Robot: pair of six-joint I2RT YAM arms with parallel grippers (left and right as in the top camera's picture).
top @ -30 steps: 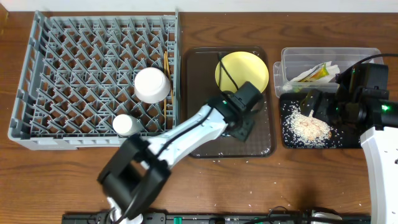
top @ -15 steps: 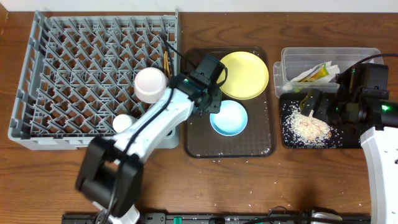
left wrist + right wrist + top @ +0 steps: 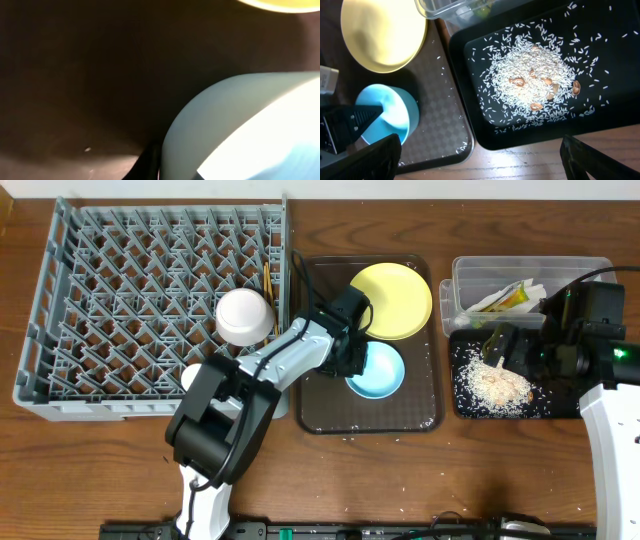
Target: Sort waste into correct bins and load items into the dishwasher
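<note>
Left end effector (image 3: 352,361) pinches the blue bowl (image 3: 382,373) at its left rim; right end effector (image 3: 480,155) hangs spread above the black tray (image 3: 620,107).

Left gripper (image 3: 351,360) reaches forward, jaws closed; right gripper (image 3: 481,150) hovers, jaws wide.

Overhead: fixed, straight down on whole table (image 3: 100,470). Left wrist: jammed up against blue bowl (image 3: 250,125), blurry. Right wrist: higher, looking down; shares blue bowl, yellow plate (image 3: 382,32), black tray (image 3: 620,107) with overhead.
</note>
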